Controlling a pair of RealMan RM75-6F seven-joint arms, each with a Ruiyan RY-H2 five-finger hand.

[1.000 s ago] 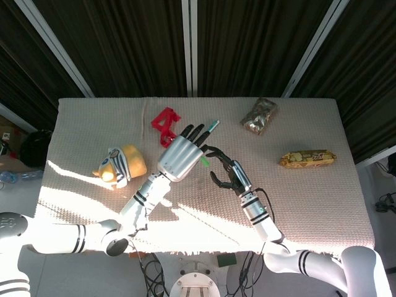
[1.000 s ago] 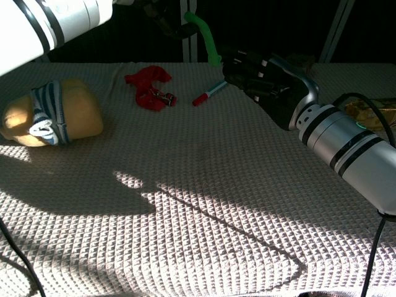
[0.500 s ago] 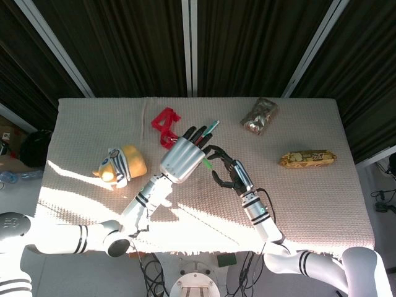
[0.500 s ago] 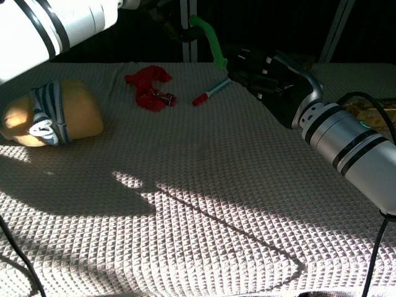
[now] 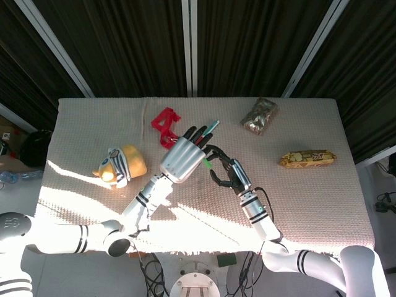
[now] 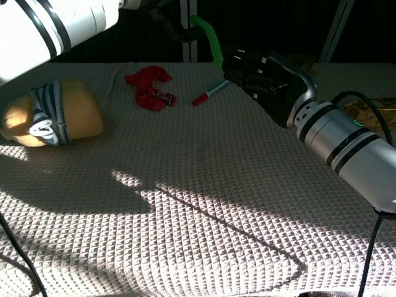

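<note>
Hands meeting over a bent green plastic stick above the middle of the cloth-covered table.

Held aloft by the left hand (image 5: 181,159), whose fingers are curled about its upper end, the bent green plastic stick (image 6: 211,43) hangs with its long axis steeply downward; its lower tip is met by the curled fingers of the right hand (image 6: 263,77), though a firm pinch cannot be told. A red-capped marker pen (image 6: 209,93) lies just beyond on the table (image 6: 185,204), toward the far edge, beside a red plastic clip (image 6: 149,88).
</note>
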